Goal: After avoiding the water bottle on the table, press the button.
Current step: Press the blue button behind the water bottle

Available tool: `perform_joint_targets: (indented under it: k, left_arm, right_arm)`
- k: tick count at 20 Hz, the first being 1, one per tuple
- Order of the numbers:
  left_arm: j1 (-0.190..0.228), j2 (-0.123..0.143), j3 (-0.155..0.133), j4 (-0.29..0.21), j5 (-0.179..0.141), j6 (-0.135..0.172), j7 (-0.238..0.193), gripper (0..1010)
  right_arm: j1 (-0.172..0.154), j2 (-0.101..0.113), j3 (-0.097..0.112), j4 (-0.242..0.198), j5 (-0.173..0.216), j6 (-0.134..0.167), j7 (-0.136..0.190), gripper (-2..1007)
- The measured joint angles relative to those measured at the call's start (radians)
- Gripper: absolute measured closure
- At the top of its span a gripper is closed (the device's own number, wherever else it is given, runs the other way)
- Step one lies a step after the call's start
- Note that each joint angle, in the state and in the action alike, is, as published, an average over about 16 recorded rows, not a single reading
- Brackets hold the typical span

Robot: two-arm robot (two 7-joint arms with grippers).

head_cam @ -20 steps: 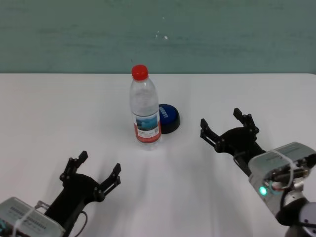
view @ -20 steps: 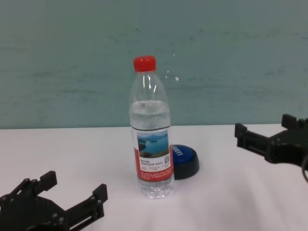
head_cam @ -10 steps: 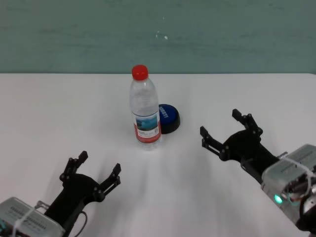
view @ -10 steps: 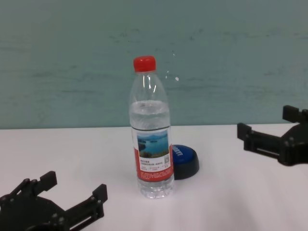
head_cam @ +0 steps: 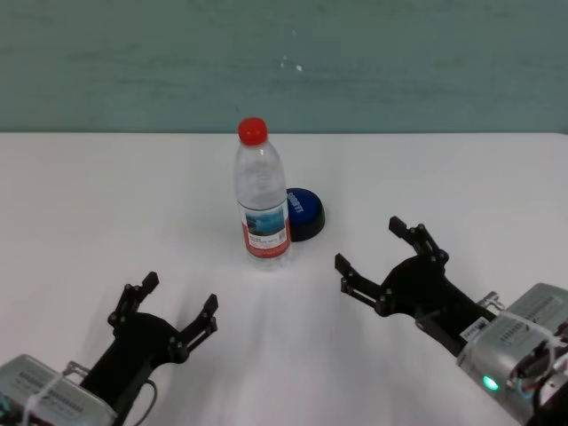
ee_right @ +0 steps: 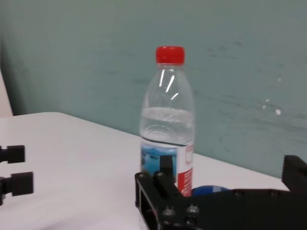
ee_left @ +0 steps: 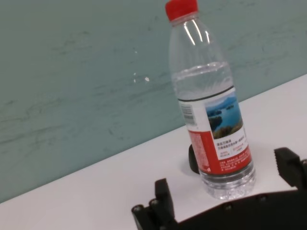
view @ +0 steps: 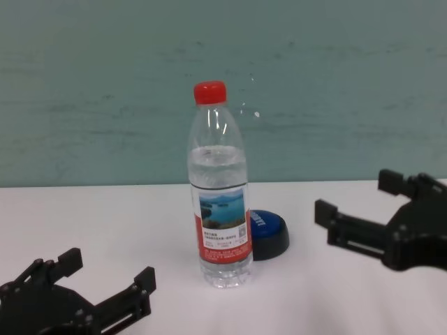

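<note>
Bright, even, diffuse lighting throughout, seemingly from overhead. Only faint, soft-edged shadows on the table (head_cam: 106,204), palest just near the water bottle (head_cam: 262,197) and beneath both grippers. Small white glints down the bottle's clear shoulder in the wrist views; no harsh glare on the tabletop. Slightly soft overall, with mild grain on the teal wall (view: 335,84). Near gripper parts in both wrist views dark and a little out of focus.

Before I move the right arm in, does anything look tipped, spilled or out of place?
Nothing stands out. The tall clear plastic bottle with the red cap stands upright and capped on the plain white table, directly in front of the low blue dome button. Both the right pincer and left pincer are open and clear of them.
</note>
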Motion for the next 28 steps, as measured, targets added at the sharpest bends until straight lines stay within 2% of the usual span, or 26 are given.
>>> perform_joint_targets:
  k: [6,13,22,28]
  left_arm:
    - [0.0,0.0,0.0,0.0,0.0,0.0,0.0,10]
    - [0.0,0.0,0.0,0.0,0.0,0.0,0.0,10]
    - [0.0,0.0,0.0,0.0,0.0,0.0,0.0,10]
    - [0.0,0.0,0.0,0.0,0.0,0.0,0.0,10]
  right_arm:
    - [0.002,0.009,-0.02,0.028,0.04,-0.026,0.032,1]
    - [-0.005,0.029,-0.032,0.041,0.067,-0.046,0.046,1]
    - [-0.035,0.058,-0.017,0.027,0.074,-0.057,0.042,1]
    - [-0.049,0.06,0.005,0.032,0.106,-0.048,0.04,1]
